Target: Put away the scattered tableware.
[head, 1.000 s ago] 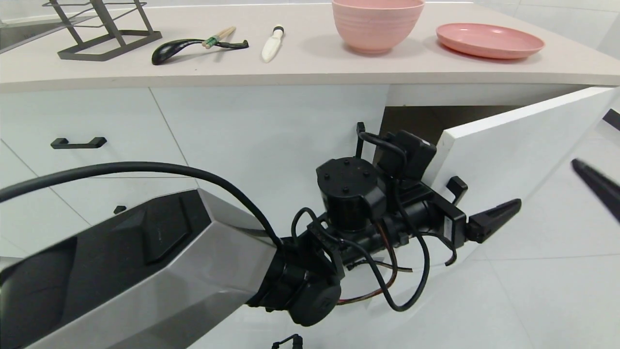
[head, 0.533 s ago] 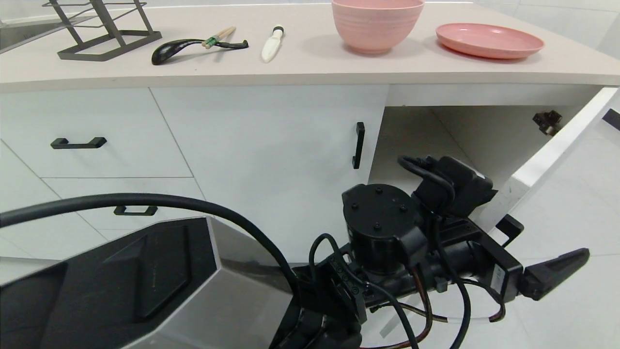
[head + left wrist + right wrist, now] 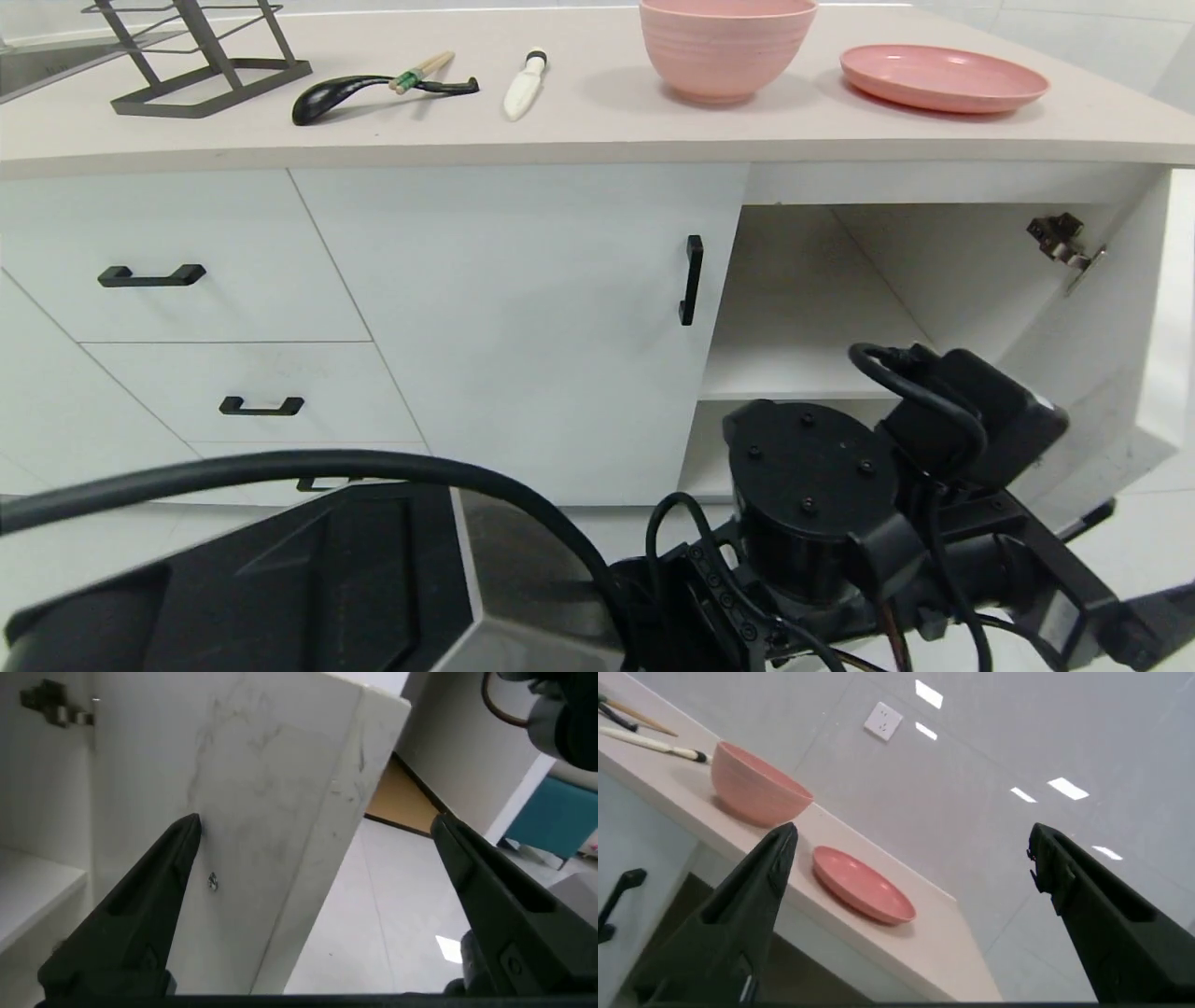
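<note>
- A dark metal rack stands at the far left of the bench.
- Just right of it lies a black spoon, bowl end toward the rack. A pair of chopsticks lies across its handle.
- Near them, apart from both, is a white utensil with a dark band near one end.
- A pink bowl sits upright further right, and a pink plate lies flat beside it, not touching. All the tableware is out on the bench top.
- Below the bench on the left are three drawers, each with a black handle, the upper handle, the middle handle and the partly hidden lower handle.
- A closed cupboard door comes next, with a vertical black handle at its right edge.
- Right of that the cupboard stands open, with a bare white shelf inside and a metal hinge on its right wall.
- The cupboard's own door is swung wide open to the right.
- The left arm sits low in front of the open cupboard.
- In the left wrist view, the left claw is spread wide and grips nothing. The open door's inner face and edge lie between its fingers.
- The right claw is also spread and holds nothing. Its wrist view looks up at the bowl and plate on the bench.
</note>
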Available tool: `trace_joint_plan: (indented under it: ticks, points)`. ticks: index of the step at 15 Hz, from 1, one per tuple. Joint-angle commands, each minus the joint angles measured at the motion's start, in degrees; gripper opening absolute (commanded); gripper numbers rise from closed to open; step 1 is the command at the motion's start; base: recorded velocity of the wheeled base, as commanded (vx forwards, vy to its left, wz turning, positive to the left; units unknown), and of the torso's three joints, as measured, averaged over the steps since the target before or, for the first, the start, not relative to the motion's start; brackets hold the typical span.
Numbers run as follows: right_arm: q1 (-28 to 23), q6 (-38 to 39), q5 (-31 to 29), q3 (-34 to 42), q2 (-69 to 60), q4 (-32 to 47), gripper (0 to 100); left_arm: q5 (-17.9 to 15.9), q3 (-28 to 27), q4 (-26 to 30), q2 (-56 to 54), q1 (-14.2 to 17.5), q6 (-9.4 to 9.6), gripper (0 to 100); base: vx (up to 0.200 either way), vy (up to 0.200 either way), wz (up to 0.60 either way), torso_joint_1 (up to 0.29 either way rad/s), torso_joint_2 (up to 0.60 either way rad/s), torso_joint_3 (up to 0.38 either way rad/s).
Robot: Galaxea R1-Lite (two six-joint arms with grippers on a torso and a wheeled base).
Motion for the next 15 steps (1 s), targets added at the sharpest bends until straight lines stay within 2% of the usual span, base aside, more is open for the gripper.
trace_joint_plan:
  ticks: [1,4,5,7,8,10,11,12,15]
  points:
    - [-0.85,-0.08,0.03,-1.04,-1.34,-0.06,100,-0.3,-7.29,0.2,5.92,-2.7,-0.03,100,0.0,0.0,0.0,0.0,0.0,0.0]
    - [-0.94,-0.08,0.03,-1.83,-1.69,-0.06,100,-1.18,-16.34,0.02,13.83,-6.92,-0.03,100,0.0,0.0,0.0,0.0,0.0,0.0]
    - [-1.03,-0.25,0.03,-1.92,-1.87,-0.06,100,-1.18,-21.88,-0.15,17.97,-8.68,-0.03,100,0.0,0.0,0.0,0.0,0.0,0.0]
    - [-1.99,-0.34,0.12,-2.8,-3.1,0.2,100,-1.27,-27.5,-1.12,21.74,-9.03,-0.12,100,0.0,0.0,0.0,0.0,0.0,0.0]
    - [-2.26,-0.34,0.21,-4.03,-3.89,0.2,100,-1.09,-29.7,-3.23,22.36,-8.24,-1.18,100,0.0,0.0,0.0,0.0,0.0,0.0]
    - [-2.52,-0.34,0.39,-5.61,-5.47,1.43,100,-1.0,-29.96,-6.92,21.66,-6.22,-3.72,100,0.0,0.0,0.0,0.0,0.0,0.0]
    - [-2.61,-0.34,0.56,-5.7,-5.91,1.61,100,-1.0,-29.79,-8.15,21.13,-4.64,-3.72,100,0.0,0.0,0.0,0.0,0.0,0.0]
    - [-2.52,-0.34,0.56,-5.7,-5.91,1.61,100,-1.0,-29.79,-8.24,21.13,-4.55,-3.72,100,0.0,0.0,0.0,0.0,0.0,0.0]
    - [-2.17,-1.04,0.91,2.3,-5.12,3.89,100,-1.0,-27.94,-9.91,16.03,2.48,-3.72,100,0.0,0.0,0.0,0.0,0.0,0.0]
